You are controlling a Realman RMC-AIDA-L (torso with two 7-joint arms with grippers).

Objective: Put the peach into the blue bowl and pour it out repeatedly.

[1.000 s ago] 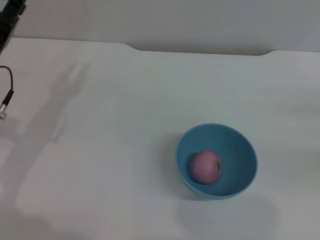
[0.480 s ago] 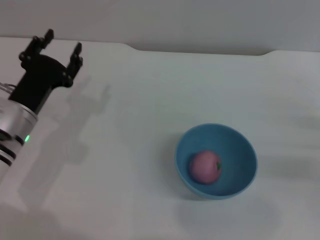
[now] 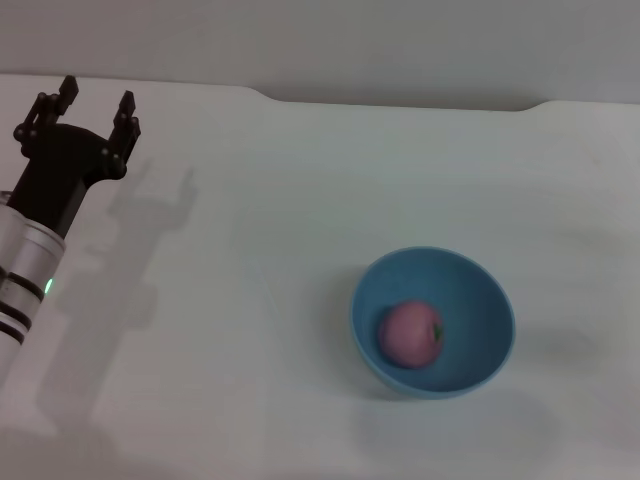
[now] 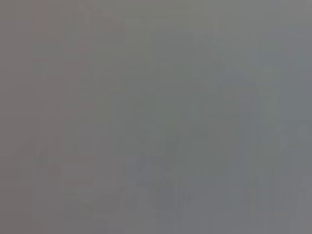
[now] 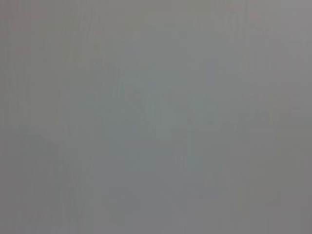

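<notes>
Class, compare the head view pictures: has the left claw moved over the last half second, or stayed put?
Yes. Judged against the blue bowl, which holds its place with the peach inside, the open left claw has shifted to the left, away from the bowl, and away from the table's far edge.

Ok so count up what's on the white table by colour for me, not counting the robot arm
Blue: 1, the round light-blue plastic bowl.
Pink-red: 1, the small round toy peach, lying inside that bowl.
Total: 2.
The left gripper hangs open at the table's far left, apart from both.
</notes>
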